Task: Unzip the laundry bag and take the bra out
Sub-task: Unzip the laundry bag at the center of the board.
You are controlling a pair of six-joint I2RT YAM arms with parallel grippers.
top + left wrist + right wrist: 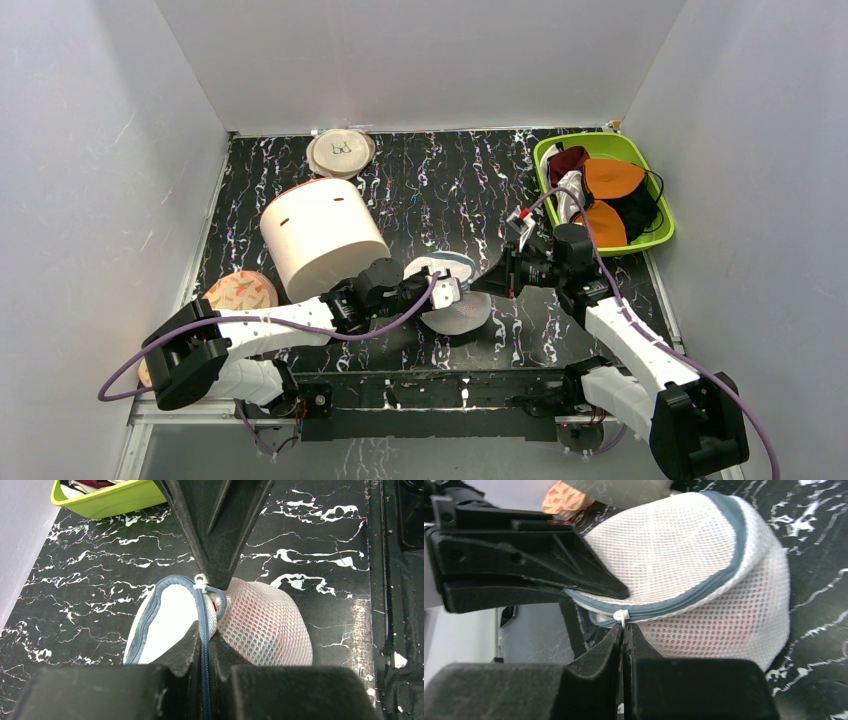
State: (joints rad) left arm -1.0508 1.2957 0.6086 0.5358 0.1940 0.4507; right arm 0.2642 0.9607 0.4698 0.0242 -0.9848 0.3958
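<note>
The laundry bag (462, 312) is a small white mesh dome with a blue-grey zip rim, lying mid-table between both arms. My left gripper (206, 636) is shut on the zip rim of the laundry bag (265, 625). My right gripper (624, 630) is shut on the white zip pull (621, 616) at the rim of the laundry bag (689, 565), facing the left gripper (574, 580). The bra shows only as red (214, 605) in the zip gap and a pink tint through the mesh. The zip looks mostly closed.
A big cream cylinder (322, 238) stands just left of the bag, with a flat beige disc (341, 153) behind it. A green bin (668, 225) of garments sits at the back right. An orange patterned pouch (240, 292) lies at the left edge.
</note>
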